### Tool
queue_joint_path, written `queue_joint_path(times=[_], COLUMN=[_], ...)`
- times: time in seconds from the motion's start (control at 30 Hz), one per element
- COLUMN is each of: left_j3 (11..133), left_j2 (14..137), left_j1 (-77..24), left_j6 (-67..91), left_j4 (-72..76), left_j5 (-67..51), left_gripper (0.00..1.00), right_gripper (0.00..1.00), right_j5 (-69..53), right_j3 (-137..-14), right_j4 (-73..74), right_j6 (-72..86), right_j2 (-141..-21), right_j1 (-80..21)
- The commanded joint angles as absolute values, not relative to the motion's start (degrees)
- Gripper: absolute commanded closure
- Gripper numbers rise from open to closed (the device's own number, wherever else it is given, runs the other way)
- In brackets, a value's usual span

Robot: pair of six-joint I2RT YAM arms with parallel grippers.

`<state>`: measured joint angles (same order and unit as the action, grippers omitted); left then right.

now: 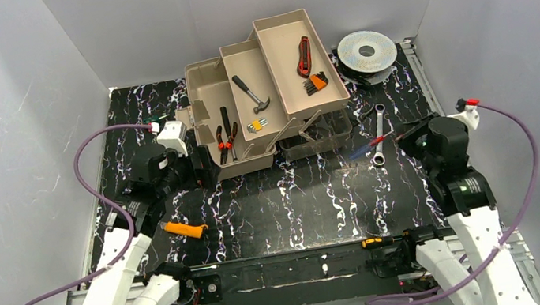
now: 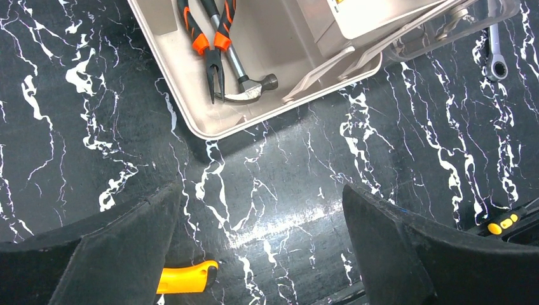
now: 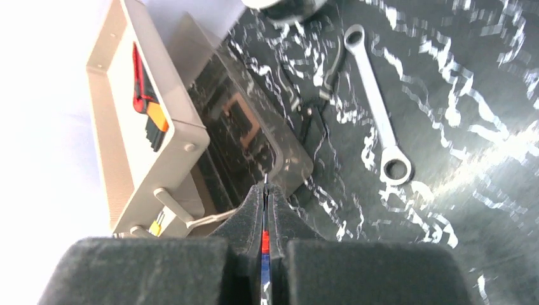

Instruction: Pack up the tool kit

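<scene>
Taupe toolbox (image 1: 205, 107), trays (image 1: 282, 63) fanned open; left gripper (image 2: 260, 229) held spread wide beside its corner; right gripper (image 3: 266, 206) clamped on a thin red-and-blue tool (image 3: 265, 242), silver wrench (image 3: 379, 121) lying near.

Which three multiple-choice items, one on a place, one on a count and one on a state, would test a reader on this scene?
1. Where is the wrench?
A. in the top tray
B. on the table, right of the toolbox
C. in the left end effector

2. How many tools lie in the top tray?
A. none
B. four
C. two

3. The left end effector is:
A. open and empty
B. shut on the wrench
C. shut on the knife

Answers:
1 B: the top view shows the wrench flat on the table beside the toolbox.
2 C: only the knife and the hex keys lie in that tray.
3 A: the left wrist view shows the fingers apart with nothing between them.
</scene>
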<state>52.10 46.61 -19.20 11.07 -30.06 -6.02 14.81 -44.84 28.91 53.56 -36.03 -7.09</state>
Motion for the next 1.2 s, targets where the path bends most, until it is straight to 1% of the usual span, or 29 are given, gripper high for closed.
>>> queue_joint_path(times=[0.0, 0.17, 0.37, 0.43, 0.5, 0.6, 0.73, 1.0, 1.17], left_j3=[52.8, 52.6, 52.4, 52.6, 52.5, 52.4, 52.7, 52.9, 52.8], left_j2=[47.5, 47.6, 47.4, 47.8, 47.5, 47.7, 49.0, 49.7, 49.4], left_j1=[-18.8, -18.8, -18.8, -18.8, -18.8, -18.8, -18.8, -18.8, -18.9], left_j6=[10.8, 10.8, 10.8, 10.8, 10.9, 10.8, 10.6, 10.2, 9.9], left_j4=[-30.9, -30.9, -30.9, -30.9, -30.9, -30.9, -30.6, -30.6, -30.6], left_j5=[-6.5, -6.5, -6.1, -6.6, -6.6, -6.4, -7.2, -7.1, -6.6], left_gripper=[0.00, 0.01, 0.01, 0.01, 0.00, 0.00, 0.00, 0.01, 0.00], right_gripper=[0.99, 0.99, 0.99, 0.99, 0.99, 0.99, 0.99, 0.99, 0.99], right_j5=[18.9, 11.8, 3.7, -5.2, -6.9, -6.1, -0.6, 3.8, 5.7], right_j3=[-52.8, -61.9, -72.5, -84.6, -90.0, -94.9, -98.7, -102.6, -108.1], right_j4=[24.7, 22.9, 20.6, 22.2, 22.3, 22.8, 22.9, 23.6, 24.6], right_j6=[43.0, 39.7, 37.0, 32.1, 29.6, 26.0, 21.2, 17.4, 15.6], right_j2=[-34.1, -36.5, -45.1, -57.1, -64.2, -71.0, -78.7, -87.3, -94.1], right_j1=[-6.8, -6.9, -6.9, -7.4, -9.1, -13.6, -19.4, -22.4, -23.6])
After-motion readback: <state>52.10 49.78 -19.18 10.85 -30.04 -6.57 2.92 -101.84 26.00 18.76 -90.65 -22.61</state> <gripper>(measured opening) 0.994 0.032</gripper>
